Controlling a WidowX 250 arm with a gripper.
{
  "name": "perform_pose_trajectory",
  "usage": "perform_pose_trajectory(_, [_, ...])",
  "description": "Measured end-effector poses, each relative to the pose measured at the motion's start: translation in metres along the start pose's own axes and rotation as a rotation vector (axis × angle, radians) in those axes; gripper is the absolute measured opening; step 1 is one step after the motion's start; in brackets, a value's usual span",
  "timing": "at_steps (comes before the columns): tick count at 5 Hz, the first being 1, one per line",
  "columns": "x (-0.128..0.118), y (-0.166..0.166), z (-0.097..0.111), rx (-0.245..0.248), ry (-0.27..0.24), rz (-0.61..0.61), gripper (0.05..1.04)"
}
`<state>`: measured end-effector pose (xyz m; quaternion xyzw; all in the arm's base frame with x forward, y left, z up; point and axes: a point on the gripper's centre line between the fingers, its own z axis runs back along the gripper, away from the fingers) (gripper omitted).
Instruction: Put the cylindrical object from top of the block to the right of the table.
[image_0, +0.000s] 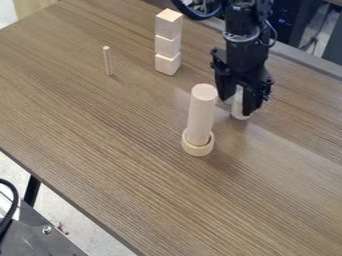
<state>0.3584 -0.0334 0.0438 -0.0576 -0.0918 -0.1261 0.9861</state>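
Short wooden cyl. (239, 109) is upright at the black gripper (236, 104), right of centre & toward the far side of the wood-grain table (93, 150), partly hidden by the gripper. Its lower end is at or v. near the tabletop; can't tell if it's touching. Taking this as the task's cyl., it's off the cube stack, so the lift part is prob. done, and most of the carry too.

Gripper: hangs down right at the cyl., approx. vertical. Can't tell how far open it is, nor whether it has a firm hold or has let go. The black robot arm (248, 30) comes in from the top edge, above the cyl.

Left to do, as judged: get the base flat on the wood if it isn't, let go if it's held, then back the arm off straight up w/o tipping the piece. If "right" means nearer the right edge, a bit more travel is needed too.

Just beside, on the near left: tall wooden cyl. (201, 115), upright in a wooden ring (198, 149). It's close enough that a sideways swing could knock it. Farther left & back: stack of three wooden cubes (167, 45), prob. the "block" meant. Farther left again: thin wooden dowel (107, 61), upright, well apart from the cyl.
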Motion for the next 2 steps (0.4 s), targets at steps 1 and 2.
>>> perform_pose_trajectory(1, [-0.004,0.002,0.001,0.012,0.025,-0.008,1.009])
perform_pose_trajectory(2, [-0.001,0.006,0.029,0.064,-0.007,0.0,1.0])
